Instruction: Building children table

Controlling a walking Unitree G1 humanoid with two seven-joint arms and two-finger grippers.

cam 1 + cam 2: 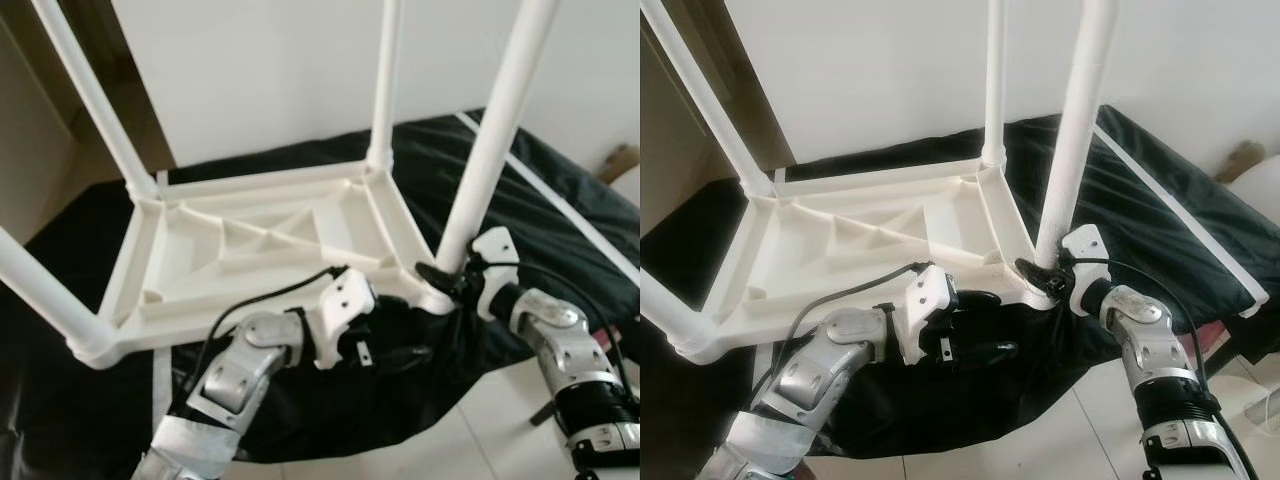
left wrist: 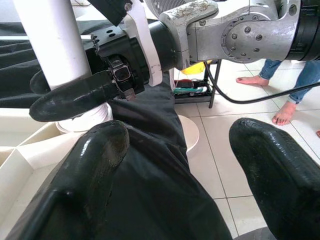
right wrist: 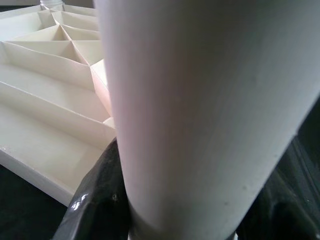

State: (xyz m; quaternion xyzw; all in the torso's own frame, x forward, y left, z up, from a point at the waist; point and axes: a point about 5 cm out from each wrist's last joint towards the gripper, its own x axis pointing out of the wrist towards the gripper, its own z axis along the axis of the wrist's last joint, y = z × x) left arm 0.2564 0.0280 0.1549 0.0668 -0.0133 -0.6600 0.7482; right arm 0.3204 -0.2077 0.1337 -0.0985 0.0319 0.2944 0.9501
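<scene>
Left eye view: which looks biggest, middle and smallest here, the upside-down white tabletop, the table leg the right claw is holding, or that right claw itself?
1. White tabletop, the broadest.
2. Table leg, long; it runs out of frame, so its full length is unsure.
3. Right gripper, clearly smallest, shut around the leg's base.

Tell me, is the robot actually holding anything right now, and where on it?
Yes. The right gripper clasps the near-right table leg low down, just above its socket in the upturned tabletop. The left gripper is open over the black cloth, holding nothing.
</scene>
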